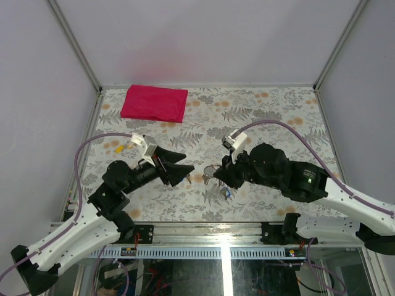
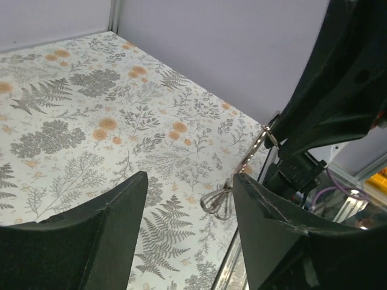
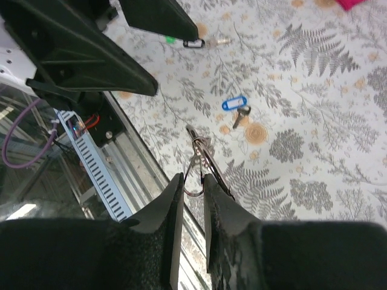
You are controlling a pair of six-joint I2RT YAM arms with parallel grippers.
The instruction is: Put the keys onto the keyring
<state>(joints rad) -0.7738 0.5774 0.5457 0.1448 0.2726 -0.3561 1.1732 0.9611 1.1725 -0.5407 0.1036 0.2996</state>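
Note:
The keyring (image 3: pixel 197 158), a cluster of thin silver wire rings, is pinched between the narrow fingertips of my right gripper (image 3: pixel 193 176) and sticks out beyond them above the table's near edge. In the top view my right gripper (image 1: pixel 217 172) holds the keyring (image 1: pixel 210 171) tip to tip with my left gripper (image 1: pixel 187 168). My left gripper (image 2: pixel 190 187) stands open and empty, and the keyring (image 2: pixel 217 202) dangles just beside its right finger (image 2: pixel 266 211). One blue-headed key (image 3: pixel 233 104) lies on the floral table (image 3: pixel 314 121), also visible as the key (image 1: pixel 227 193) by the near edge.
A small green tag (image 3: pixel 170 40) with a dark clip (image 3: pixel 193 43) and a silver key lies on the table under the left arm. A pink folded cloth (image 1: pixel 154 103) sits at the back left. The metal rail (image 3: pixel 121 163) runs along the near edge.

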